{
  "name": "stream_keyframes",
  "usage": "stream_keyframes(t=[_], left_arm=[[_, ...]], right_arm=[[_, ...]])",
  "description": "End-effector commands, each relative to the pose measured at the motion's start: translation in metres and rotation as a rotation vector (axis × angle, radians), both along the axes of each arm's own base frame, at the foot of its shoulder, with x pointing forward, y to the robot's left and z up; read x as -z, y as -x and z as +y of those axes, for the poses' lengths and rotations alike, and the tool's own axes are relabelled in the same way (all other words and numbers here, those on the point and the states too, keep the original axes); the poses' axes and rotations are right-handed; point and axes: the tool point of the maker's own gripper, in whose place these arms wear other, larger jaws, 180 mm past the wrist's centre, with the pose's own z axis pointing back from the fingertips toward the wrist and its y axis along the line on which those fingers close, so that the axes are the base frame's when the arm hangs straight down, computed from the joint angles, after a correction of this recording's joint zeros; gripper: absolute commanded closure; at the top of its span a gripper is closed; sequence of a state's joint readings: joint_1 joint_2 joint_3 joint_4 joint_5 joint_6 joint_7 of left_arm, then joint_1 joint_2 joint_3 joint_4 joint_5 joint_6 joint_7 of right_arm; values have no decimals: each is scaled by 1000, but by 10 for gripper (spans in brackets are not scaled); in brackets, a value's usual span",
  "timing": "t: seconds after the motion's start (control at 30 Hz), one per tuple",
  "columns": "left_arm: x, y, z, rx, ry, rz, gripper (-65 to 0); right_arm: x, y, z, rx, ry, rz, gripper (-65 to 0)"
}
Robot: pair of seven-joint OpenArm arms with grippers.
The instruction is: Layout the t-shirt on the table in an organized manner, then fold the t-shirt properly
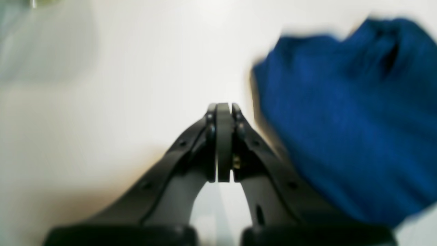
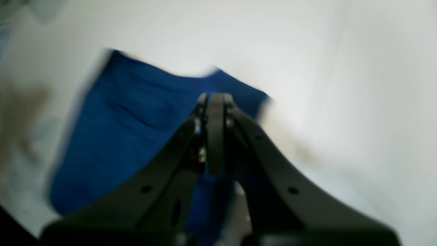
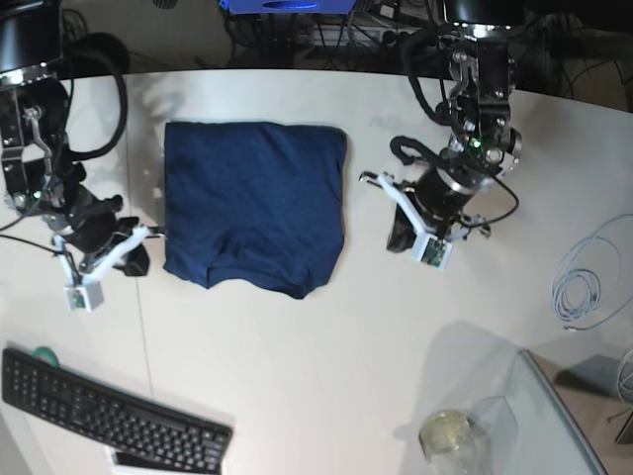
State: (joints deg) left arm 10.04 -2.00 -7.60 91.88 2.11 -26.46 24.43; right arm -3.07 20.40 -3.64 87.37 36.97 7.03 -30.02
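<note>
The dark navy t-shirt (image 3: 255, 205) lies on the white table (image 3: 326, 376) folded into a rough rectangle, its lower edge a little uneven. My left gripper (image 3: 401, 238) hovers just right of the shirt, shut and empty. In the left wrist view its fingers (image 1: 223, 106) are pressed together over bare table (image 1: 102, 102), with the shirt (image 1: 341, 119) off to the right. My right gripper (image 3: 135, 259) sits by the shirt's lower left corner, also shut and empty. Its closed tips (image 2: 215, 97) show in the right wrist view above the blue cloth (image 2: 129, 130).
A black keyboard (image 3: 109, 421) lies at the front left. A coil of pale cable (image 3: 593, 282) rests at the right edge. A glass jar (image 3: 447, 433) stands at the front right beside a clear panel. A blue box (image 3: 287, 5) is beyond the table's far edge.
</note>
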Motion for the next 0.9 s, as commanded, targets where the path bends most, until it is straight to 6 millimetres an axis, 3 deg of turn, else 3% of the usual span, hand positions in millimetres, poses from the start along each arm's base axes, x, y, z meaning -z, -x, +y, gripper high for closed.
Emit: stream_keyframes(t=[0.0,0.1,0.27,0.57,0.7,0.87], left_arm=[[-2,4,5,2,-3,-14,0],[15,45,18,22,-42,50,0],[30,123,17,40,20,70,0],[60,213,58,-111,33,197,0],[78,251,62,-116,53,264,0],[115,308,44,-46,95,428,0]], right_arm=[[-12,-6,-8,0,10,-47,0],[-3,23,-18,-18,46,-11,0],[-18,72,-30,-2,62,-54,0],[21,177,-22,-26,51,172,0],[37,227,-13,-14,23,289,0],[65,291,6,18,-30,459,0]])
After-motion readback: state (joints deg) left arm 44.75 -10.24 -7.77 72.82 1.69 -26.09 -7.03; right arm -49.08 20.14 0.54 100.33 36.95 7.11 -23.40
